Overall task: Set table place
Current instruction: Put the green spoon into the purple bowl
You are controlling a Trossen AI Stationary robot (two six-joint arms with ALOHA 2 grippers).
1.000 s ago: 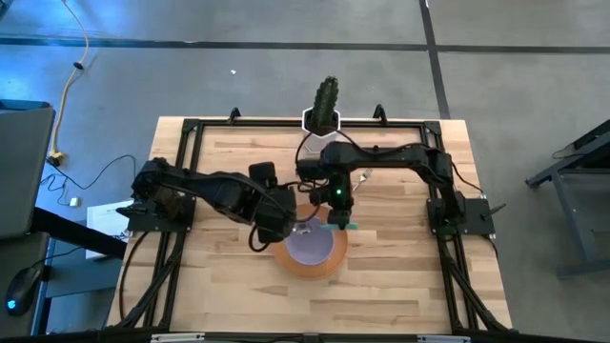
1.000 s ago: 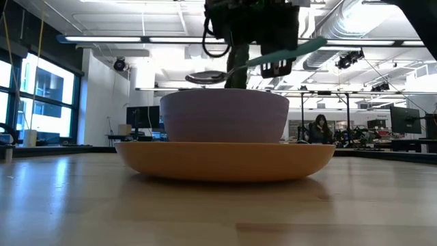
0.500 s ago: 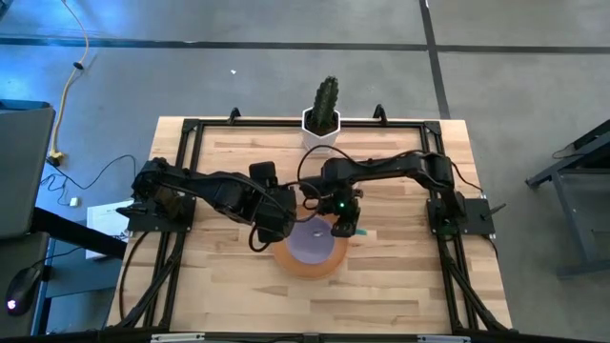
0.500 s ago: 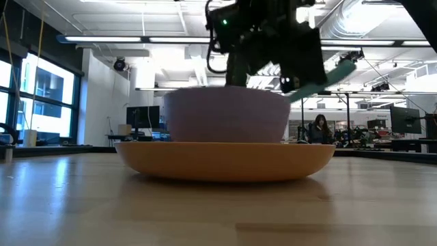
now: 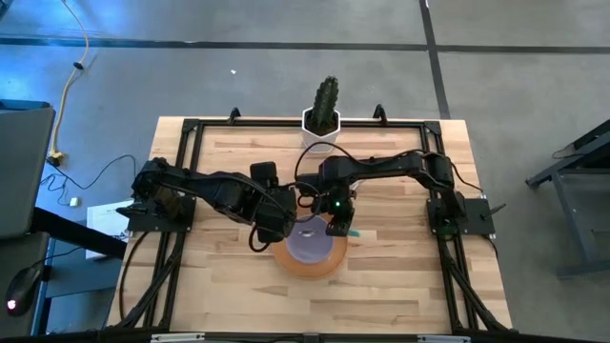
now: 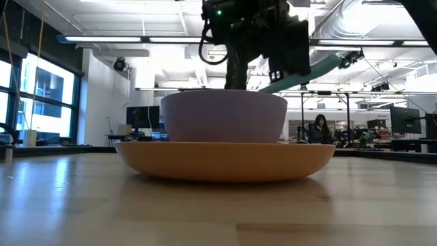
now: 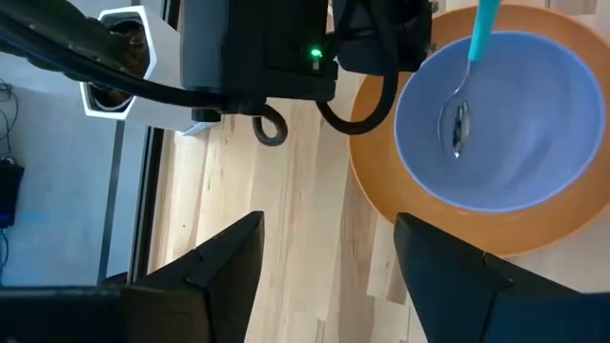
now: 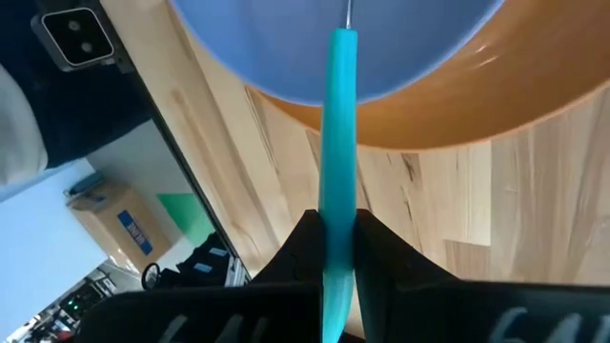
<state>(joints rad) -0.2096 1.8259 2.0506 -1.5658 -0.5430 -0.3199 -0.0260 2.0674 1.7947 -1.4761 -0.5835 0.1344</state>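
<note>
Light wooden planks made up the large rectangular table (image 5: 400, 286), framed by a black metal rail, with grey floor all around it. Over its middle the right gripper (image 5: 335, 221) pinched the teal handle of a metal spoon (image 8: 337, 133) between its two dark fingers (image 8: 295, 252). The spoon sloped down from that grip, its metal end lying inside the small lilac bowl (image 7: 515, 124), seen in the left wrist view with the handle rising over the bowl's rim. In the low view the handle stuck out past the bowl's right side, above the rim.

The bowl sat in the middle of a round orange plate (image 6: 225, 160), whose raised edge ringed it on every side. Plate and bowl stood near the centre of the table, slightly toward the near edge.

The left gripper (image 7: 324, 257) hung just beside the plate on its left side, fingers spread and holding nothing, with bare wood showing between them.

A white pot with a green cactus (image 5: 324, 119) stood at the far rail, well apart from the plate. Bare planks lay open on the near side of the plate and out to both side rails.
</note>
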